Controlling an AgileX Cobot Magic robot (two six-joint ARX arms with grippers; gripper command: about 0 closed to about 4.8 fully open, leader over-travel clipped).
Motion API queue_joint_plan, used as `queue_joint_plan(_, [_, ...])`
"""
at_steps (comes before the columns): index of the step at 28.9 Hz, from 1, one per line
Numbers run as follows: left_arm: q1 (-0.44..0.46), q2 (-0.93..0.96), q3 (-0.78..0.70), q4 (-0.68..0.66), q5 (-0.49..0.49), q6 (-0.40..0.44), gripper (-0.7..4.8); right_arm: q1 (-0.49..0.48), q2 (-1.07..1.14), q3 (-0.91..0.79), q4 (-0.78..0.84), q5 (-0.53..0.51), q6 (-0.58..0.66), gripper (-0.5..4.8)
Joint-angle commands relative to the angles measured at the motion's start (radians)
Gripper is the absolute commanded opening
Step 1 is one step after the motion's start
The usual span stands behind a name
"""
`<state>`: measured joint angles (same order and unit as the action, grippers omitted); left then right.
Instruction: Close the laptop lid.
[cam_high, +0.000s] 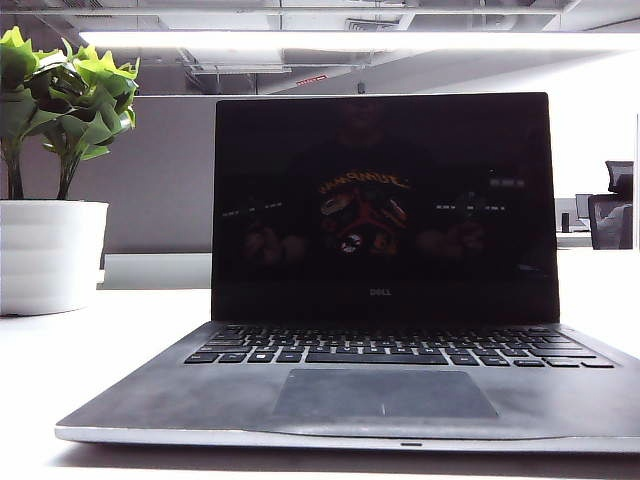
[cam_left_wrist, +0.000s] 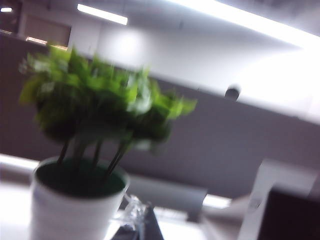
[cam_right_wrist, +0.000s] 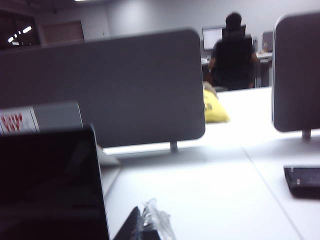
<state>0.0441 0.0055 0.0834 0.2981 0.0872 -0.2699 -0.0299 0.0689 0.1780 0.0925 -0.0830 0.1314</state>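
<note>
**Operator:** White desk (cam_high: 120, 330), grey partition (cam_high: 160, 170) behind, office lights overhead. That's the setting I'm working in. The laptop (cam_high: 380, 400) sits square in front of the exterior camera, palm rest dusty, and the laptop lid (cam_high: 385, 200) stands fully open and nearly upright, its dark screen facing the camera.

**Spotter:** Where are your arms?

**Operator:** Neither shows in the exterior view. The left gripper (cam_left_wrist: 137, 225) is only a dark tip with some clear plastic at the edge of its wrist view, near the potted plant (cam_left_wrist: 80, 165); that view is blurred. The right gripper (cam_right_wrist: 145, 225) looks the same in its own view, high over the desk just beside the lid's edge (cam_right_wrist: 50, 185). For both, the jaws are together, with nothing between them.

**Spotter:** So nothing's touching the lid?

**Operator:** Not that I can see. I judge the closing hasn't begun.

**Spotter:** What worries you?

**Operator:** Several things. With the left arm near the plant's white pot (cam_high: 50, 255), a wide swing toward the lid could knock it over. Pushing low on the lid, near the hinge, would likely slide the whole laptop across the desk instead of folding it. Pressing on the glossy screen could mark it. And if a fingertip stays between lid and keyboard (cam_high: 400, 345) as it comes down, it gets pinched.
</note>
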Motion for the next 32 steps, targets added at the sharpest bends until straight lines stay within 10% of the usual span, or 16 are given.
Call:
queue_joint_plan(1, [0.001, 0.038, 0.059, 0.009, 0.007, -0.04, -0.05, 0.002, 0.072, 0.064, 0.025, -0.002, -0.002, -0.04])
queue_joint_plan(8, [0.001, 0.286, 0.172, 0.069, 0.012, -0.027, -0.05, 0.002, 0.326, 0.113, 0.206, 0.0, -0.002, -0.04])
queue_joint_plan(18, [0.0, 0.921, 0.257, 0.536, 0.171, -0.042, -0.05, 0.002, 0.714, 0.178, 0.424, -0.029, -0.002, -0.04])
queue_joint_plan(32, [-0.057, 1.381, 0.505, 0.587, 0.282, -0.045, -0.05, 0.002, 1.061, 0.346, 0.542, -0.041, -0.004, -0.04])
